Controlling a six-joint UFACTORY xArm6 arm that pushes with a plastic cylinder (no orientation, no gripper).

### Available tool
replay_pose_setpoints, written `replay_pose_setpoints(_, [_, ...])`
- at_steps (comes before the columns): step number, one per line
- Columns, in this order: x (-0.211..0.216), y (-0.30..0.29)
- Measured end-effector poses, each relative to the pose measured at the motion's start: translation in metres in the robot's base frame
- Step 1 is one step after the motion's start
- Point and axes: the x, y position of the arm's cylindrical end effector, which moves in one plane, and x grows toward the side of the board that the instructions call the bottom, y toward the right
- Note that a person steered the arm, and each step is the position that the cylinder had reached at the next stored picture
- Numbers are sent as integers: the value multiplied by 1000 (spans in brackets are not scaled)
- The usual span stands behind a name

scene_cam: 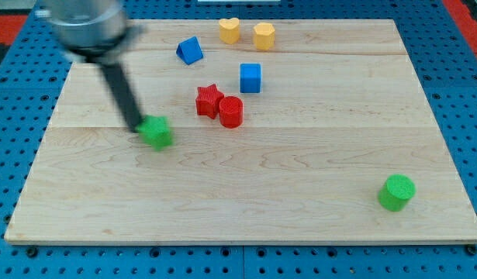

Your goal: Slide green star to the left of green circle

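The green star [157, 132] lies on the wooden board left of centre. The green circle [396, 192] stands far off near the view's bottom right. My tip [138, 128] rests against the star's left side; the rod rises from it toward the view's top left, blurred by motion.
A red star [209, 101] and a red cylinder [231, 112] touch near the centre. A blue cube [250, 77] and a blue block [190, 50] lie above them. A yellow heart [229, 30] and a yellow hexagon [264, 36] sit at the top. The board's edge [238, 242] runs along the bottom.
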Motion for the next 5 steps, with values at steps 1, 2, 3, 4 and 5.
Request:
replay_pose_setpoints(1, [22,85])
replay_pose_setpoints(2, [59,108])
replay_pose_setpoints(3, [74,157])
replay_pose_setpoints(4, [79,213])
replay_pose_setpoints(5, [88,224])
